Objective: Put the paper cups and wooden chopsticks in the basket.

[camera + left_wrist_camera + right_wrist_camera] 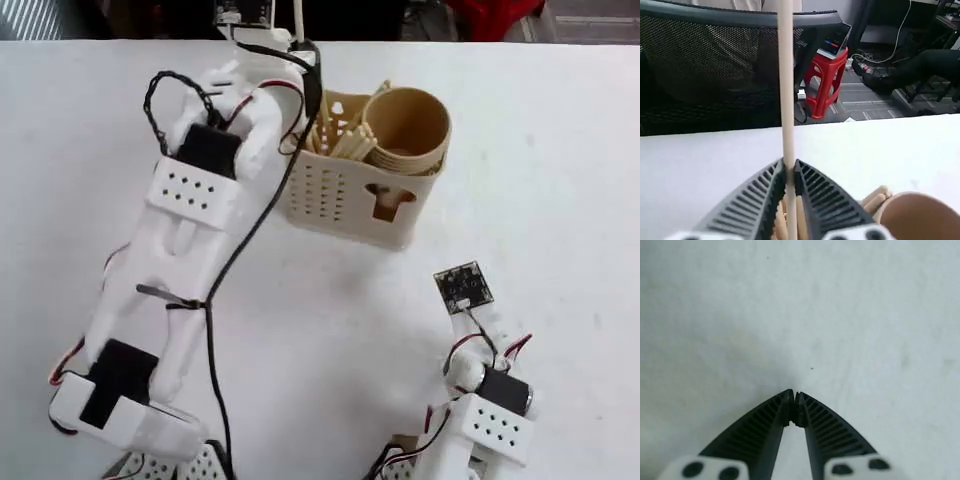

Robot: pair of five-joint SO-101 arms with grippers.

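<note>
The left pincer [789,164] is clamped on one chopstick [785,90], which stands upright between the ribbed jaws and rises well above them. Just below the jaws are the tips of more chopsticks [877,194] and the rim of the cups [920,216], so the pincer hangs over the basket [340,195].

From above, the basket stands near the table's [560,150] far edge. The left arm [190,230] lies just beside its left wall, and a black cable [262,210] runs down close to that corner. The table is bare to the basket's right, in front of it, and across the far left. Beyond the far edge are a mesh chair [715,65] and a red stool [826,80].

Inside the basket, the chopsticks [340,135] stand bunched on the side toward the left arm. They are too crowded to count. The cups [405,125] sit nested in one stack on the other side, mouth up. I cannot tell how many there are, or whether a wall divides the two sides.

The right pincer [793,397] has its tips together on nothing, over bare table [840,315]. The right arm [485,405] is at the near right, well apart from the basket.
</note>
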